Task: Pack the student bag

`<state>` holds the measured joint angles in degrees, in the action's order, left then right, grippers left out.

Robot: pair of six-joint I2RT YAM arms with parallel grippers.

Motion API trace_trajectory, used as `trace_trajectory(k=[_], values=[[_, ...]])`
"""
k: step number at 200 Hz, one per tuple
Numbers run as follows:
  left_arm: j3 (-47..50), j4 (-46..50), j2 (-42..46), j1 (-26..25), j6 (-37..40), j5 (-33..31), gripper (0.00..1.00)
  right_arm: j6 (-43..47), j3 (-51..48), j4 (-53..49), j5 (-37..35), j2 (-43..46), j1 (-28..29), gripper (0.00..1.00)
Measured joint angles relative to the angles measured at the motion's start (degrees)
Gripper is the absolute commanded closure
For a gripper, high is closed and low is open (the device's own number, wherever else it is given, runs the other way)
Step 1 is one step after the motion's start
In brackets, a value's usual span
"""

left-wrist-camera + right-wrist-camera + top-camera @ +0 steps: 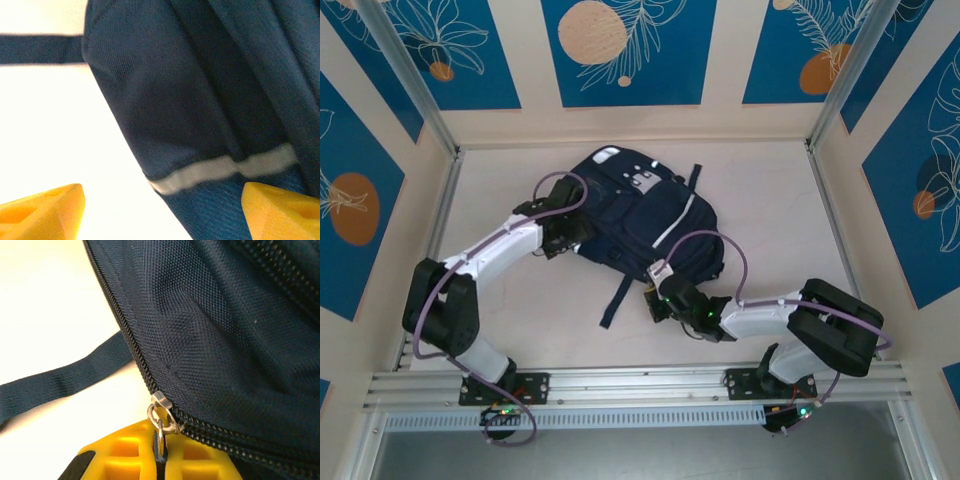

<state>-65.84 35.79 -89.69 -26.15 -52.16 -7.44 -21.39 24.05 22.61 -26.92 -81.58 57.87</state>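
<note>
- Bag [640, 215] lies flat in the middle of the table [520, 320], front up, with a strap [65, 380] trailing toward the arms.
- Right claw [160, 442] is closed on the zip pull [161, 420] at the bag's near edge, so working the zip looks like the step in hand.
- Left claw [160, 190] stands wide at the bag's left side near a white stripe [220, 167], gripping nothing.
- Contents are hidden and the zip's direction is unclear, so progress is hard to judge.

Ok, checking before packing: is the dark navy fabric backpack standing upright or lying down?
Lying down: the dark navy fabric backpack rests flat on the white table, front pockets facing up.
</note>
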Motion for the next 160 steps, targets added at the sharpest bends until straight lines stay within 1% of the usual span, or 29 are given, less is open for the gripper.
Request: trace_trajectory(k=[21, 44, 69, 89, 111, 142, 160], values=[[4.9, -4.3, 4.2, 0.0, -1.2, 5.9, 0.17, -4.5, 0.7, 0.6, 0.2, -1.7, 1.8, 1.00], [14.5, -10.0, 10.3, -1.1, -4.1, 12.1, 0.17, -8.2, 1.0, 1.8, 0.1, -3.6, 3.1, 1.00], [22.6, -15.6, 15.3, -4.9, -7.4, 16.5, 0.18, -10.4, 1.6, 3.5, 0.1, -5.3, 4.5, 1.00], [24.0, -19.8, 16.9, -8.0, -9.0, 18.0, 0.18, -11.5, 1.7, 4.4, 0.1, -6.0, 4.8, 1.00], [24.0, -24.4, 16.8, -10.1, -10.4, 18.7, 0.20, -12.5, 1.7, 5.0, 0.0, -6.0, 4.8, 1.00], [24.1, -28.9, 13.8, -12.1, -12.7, 20.2, 0.21, -13.5, 1.0, 5.7, -0.2, -5.2, 4.8, 1.00], [24.7, -29.5, 12.2, -13.2, -13.6, 21.0, 0.22, -13.8, 0.5, 6.1, -0.3, -4.4, 4.8, 1.00]])
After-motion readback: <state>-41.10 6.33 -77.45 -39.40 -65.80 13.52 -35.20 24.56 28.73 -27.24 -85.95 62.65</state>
